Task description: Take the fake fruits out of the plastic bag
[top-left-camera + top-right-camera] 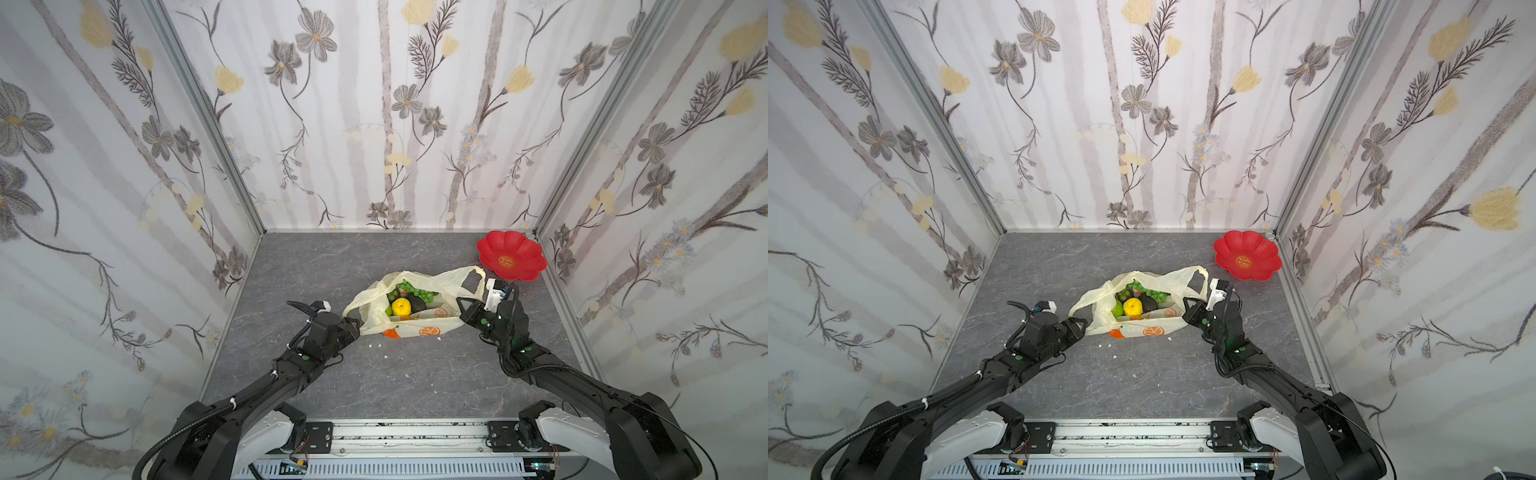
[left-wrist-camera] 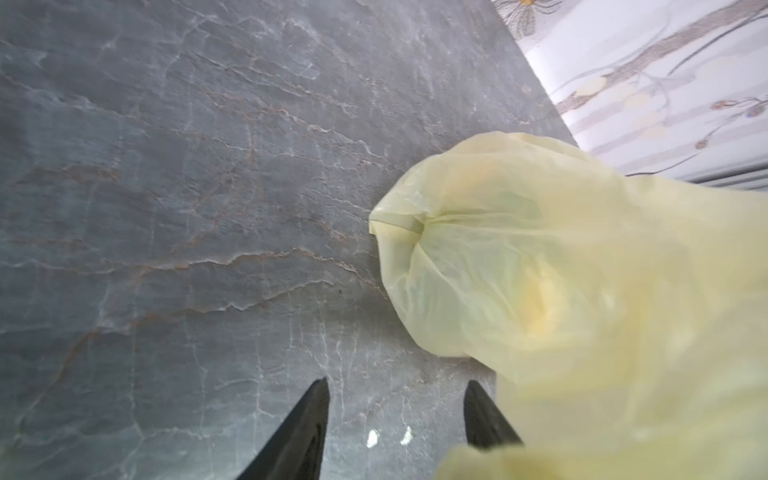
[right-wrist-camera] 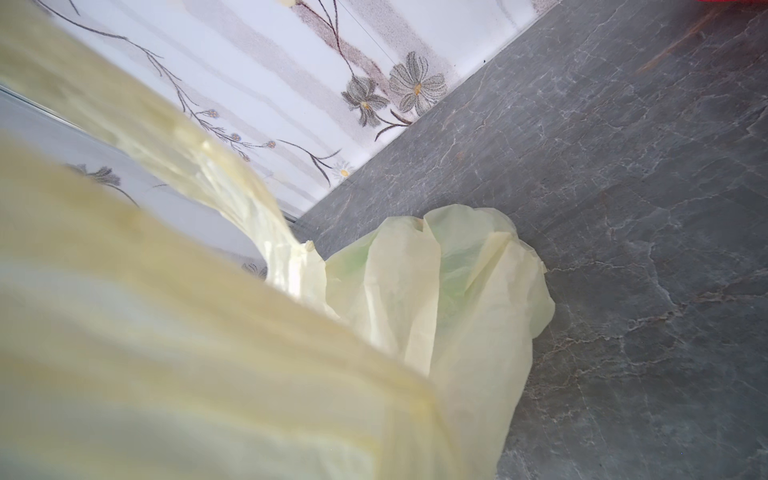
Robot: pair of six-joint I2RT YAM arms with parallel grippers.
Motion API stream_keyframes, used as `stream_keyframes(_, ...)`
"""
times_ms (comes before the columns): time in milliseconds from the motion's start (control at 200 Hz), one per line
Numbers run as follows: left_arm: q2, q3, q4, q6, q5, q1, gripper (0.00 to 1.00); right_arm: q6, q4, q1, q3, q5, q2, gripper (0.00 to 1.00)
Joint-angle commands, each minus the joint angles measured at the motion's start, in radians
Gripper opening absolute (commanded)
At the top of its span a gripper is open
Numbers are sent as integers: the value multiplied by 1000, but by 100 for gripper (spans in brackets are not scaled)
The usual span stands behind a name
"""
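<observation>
bag's mouth is open in both top views. the plastic bag (image 1: pixel 415 329) lies mid-table on the grey stone-look table (image 1: pixel 332 266), and the fake fruits (image 1: pixel 401 306) sit piled inside it: a round yellow one in front, a dark avocado (image 1: pixel 419 304) just beside it, and a green grape bunch (image 1: pixel 416 291) at the back.

over to the left gripper (image 1: pixel 354 324), low at the bag's left edge. in the left wrist view its two black fingers (image 2: pixel 305 424) stand apart with bare table between them. the jaws are open, gripping nothing, and loose pale-yellow film drapes over one finger.

now the right gripper (image 1: pixel 464 308), at the bag's right side below the raised loop handle (image 1: pixel 473 275). its jaws are closed, and the bag's edge runs straight into the tip, so it's pinching the plastic. in the right wrist view the film (image 3: pixel 208 332) stretches across the lens and hides the fingers themselves.

far right corner: a red flower-shaped plate (image 1: pixel 528 245), well apart from the bag and flat on the table. a few white crumbs (image 1: pixel 387 356) lie on the table in front of the bag.
</observation>
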Motion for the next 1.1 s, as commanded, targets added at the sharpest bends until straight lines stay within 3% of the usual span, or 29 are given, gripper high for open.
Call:
stream_keyframes(0,-117,20,-158,-22,-145,-61,65,-37,43,11,1,22,-10,0)
stream_keyframes(140,-309,104,-439,-148,-389,-257,69,-66,13,32,19,35,-13,0)
stream_keyframes(250,-346,190,-591,-193,-486,-352,69,-87,3,54,31,68,-13,0)
stream_keyframes(440,-223,434,-680,-123,-583,-472,66,-121,-40,77,70,104,-6,0)
stream_keyframes(595,-26,634,-676,-45,-725,-646,64,-152,-83,112,89,154,-22,0)
stream_keyframes(729,131,713,-661,18,-738,-634,66,-163,-83,142,85,189,-31,0)
stream_keyframes(859,328,801,-656,148,-692,-567,66,-174,-80,169,83,206,-36,0)
stream_keyframes(1094,513,832,-664,196,-612,-448,67,-205,-87,202,71,221,-64,0)
